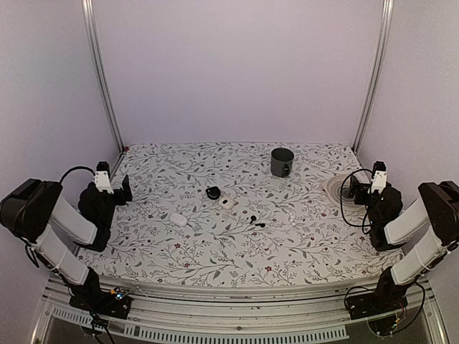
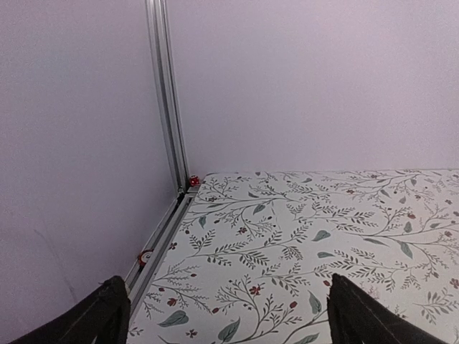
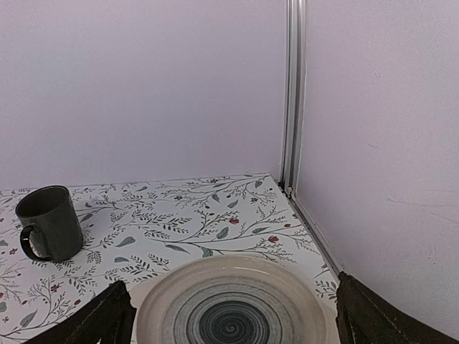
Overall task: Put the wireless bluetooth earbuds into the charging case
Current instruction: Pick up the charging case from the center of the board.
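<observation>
- The worktop, a flat matte sheet printed with leafy sprigs, carried everything; both arms sat back at its side edges.
- The left tool was released, jaws spread wide over bare print. The right tool was released too, hovering over a glazed plate with a dark spiral.
- A grey mug stood upright at the far side, well out of the way.
- The charging case, a glossy black pebble, lay mid-worktop. Lid up or down? Couldn't tell.
- The earbuds, two tiny dark nubs, lay close together, nearer and to the right of the case, apart from it.
- Slick little shapes, by the look of them: best to pinch one low with the fingertips while the other tool steadied the case.
</observation>
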Robot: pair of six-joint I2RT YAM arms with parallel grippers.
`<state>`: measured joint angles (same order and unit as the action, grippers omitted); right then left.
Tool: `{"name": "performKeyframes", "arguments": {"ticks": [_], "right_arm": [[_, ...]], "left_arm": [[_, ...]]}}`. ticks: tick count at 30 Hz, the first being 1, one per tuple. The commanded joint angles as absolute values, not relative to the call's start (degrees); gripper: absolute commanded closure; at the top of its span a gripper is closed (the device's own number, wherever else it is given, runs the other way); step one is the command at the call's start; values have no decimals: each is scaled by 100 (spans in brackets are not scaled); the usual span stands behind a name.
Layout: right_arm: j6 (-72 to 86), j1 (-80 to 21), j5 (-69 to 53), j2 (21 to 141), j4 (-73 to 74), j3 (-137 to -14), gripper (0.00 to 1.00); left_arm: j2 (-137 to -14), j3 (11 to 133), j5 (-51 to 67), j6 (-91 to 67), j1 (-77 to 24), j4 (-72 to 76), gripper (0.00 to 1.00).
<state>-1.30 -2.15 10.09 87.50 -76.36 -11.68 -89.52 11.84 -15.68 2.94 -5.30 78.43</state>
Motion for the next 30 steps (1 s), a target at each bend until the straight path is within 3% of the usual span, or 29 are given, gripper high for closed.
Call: {"name": "performKeyframes", "arguments": {"ticks": [1,5,10,13,16,21,24,30], "right_arm": [[-114,-185,970,8800,-7701,-1222,1],[-114,-185,967,8798,-7691,-1229,1],[-99,-181,1165,8759,-7662,-1238,1],[-36,-185,1310,8657,-7433,-1280,1],[-104,-319,1422,8674,-7838,-1102,1],[-167,-352,1438,8647,-7845,-1084,1],[-197,-352,1329,8545,-8029,-966,1],[-338,-710,1252,6850,-5048,-2223,1]], "left_arm": [[-8947,1265,-1628,254,-415,7904,4],[-8538,1540,-1749,279,-457,7054,4],[-7785,2810,-1610,58,-762,4518,4],[-7536,3781,-698,-788,-860,2943,4],[-7542,4596,-522,-969,-1464,1742,4],[-7344,5179,-300,-979,-2035,799,4],[-7194,5359,-887,-1577,-1989,310,4],[-7178,5490,-391,-2207,-1618,19,4]]}}
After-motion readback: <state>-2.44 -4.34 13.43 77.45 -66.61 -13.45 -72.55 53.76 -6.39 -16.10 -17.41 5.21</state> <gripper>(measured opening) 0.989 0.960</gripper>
